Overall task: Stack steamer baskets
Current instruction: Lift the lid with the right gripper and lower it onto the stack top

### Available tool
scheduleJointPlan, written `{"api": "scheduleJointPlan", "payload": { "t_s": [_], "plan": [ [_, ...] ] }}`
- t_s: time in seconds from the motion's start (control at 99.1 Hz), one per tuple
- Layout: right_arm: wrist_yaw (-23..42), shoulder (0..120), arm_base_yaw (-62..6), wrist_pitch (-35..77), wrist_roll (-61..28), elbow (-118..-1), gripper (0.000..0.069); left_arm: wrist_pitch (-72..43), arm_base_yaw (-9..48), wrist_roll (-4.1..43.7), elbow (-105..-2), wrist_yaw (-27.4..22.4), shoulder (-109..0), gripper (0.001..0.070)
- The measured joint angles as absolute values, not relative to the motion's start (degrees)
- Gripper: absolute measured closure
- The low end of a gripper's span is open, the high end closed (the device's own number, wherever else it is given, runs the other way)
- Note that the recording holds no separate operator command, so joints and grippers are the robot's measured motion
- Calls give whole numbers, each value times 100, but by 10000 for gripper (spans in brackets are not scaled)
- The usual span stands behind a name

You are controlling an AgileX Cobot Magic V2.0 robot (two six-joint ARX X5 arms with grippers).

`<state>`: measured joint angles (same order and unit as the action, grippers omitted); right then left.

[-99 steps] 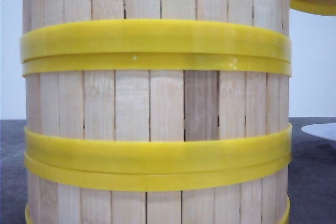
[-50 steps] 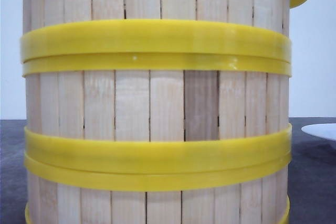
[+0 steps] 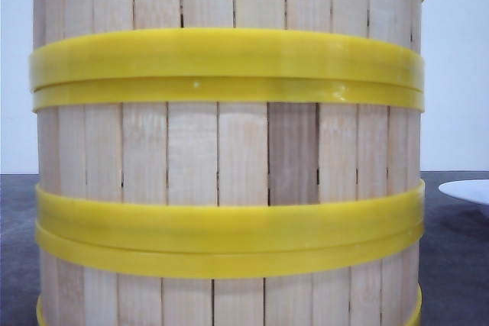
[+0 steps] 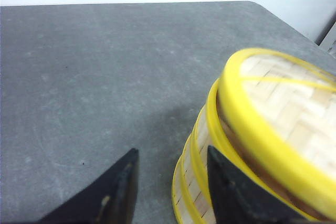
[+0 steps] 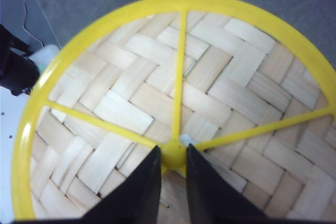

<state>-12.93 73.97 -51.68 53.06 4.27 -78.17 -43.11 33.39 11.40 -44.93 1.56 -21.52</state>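
Observation:
A stack of steamer baskets (image 3: 229,150), pale slats with yellow bands, fills the front view. In the left wrist view the stack's wall (image 4: 197,182) shows below a top steamer basket (image 4: 283,103) with a woven floor, which sits tilted and slightly blurred over it. My left gripper (image 4: 171,150) is open beside the stack, one finger in front of its wall and nothing between the fingers. In the right wrist view my right gripper (image 5: 172,150) is shut on the yellow centre hub of that top basket (image 5: 131,103), seen from above.
The grey table (image 4: 105,66) extends beyond the stack to its far edge. A flat white plate (image 3: 466,188) lies at the right. A dark object (image 5: 16,66) and a thin cable show beside the basket in the right wrist view.
The basket at the front view's upper right has moved left over the stack; only a sliver of yellow rim still shows there.

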Motion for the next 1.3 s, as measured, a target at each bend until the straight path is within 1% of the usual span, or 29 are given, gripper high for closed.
{"api": "scheduleJointPlan", "payload": {
  "t_s": [0.535,0.878,0.918,0.949,1.049,1.11,1.181,1.302],
  "plan": [
    [-1024,7577,-5476,5076,427,-7863,639,-4311,3339,1140,-4493,156,-2152,475],
    [-1022,7579,-5487,5081,427,-7863,635,-4311,3339,1140,-4493,156,-2152,475],
    [-1020,7579,-5487,5089,427,-7863,617,-4311,3339,1140,-4493,156,-2152,475],
    [-1026,7579,-5487,5092,427,-7863,589,-4311,3339,1140,-4493,156,-2152,475],
    [-1092,7570,-5527,5120,427,-7874,459,-4311,3339,1140,-4493,156,-2152,475],
    [-1111,7566,-5551,5203,427,-7922,398,-4311,3339,1140,-4493,156,-2152,475],
    [-1105,7553,-5548,5266,427,-7988,367,-4311,3339,1140,-4493,156,-2152,475],
    [-773,7395,-5544,5389,427,-8178,353,-4311,3339,1140,-4493,156,-2152,475]
  ]
}}
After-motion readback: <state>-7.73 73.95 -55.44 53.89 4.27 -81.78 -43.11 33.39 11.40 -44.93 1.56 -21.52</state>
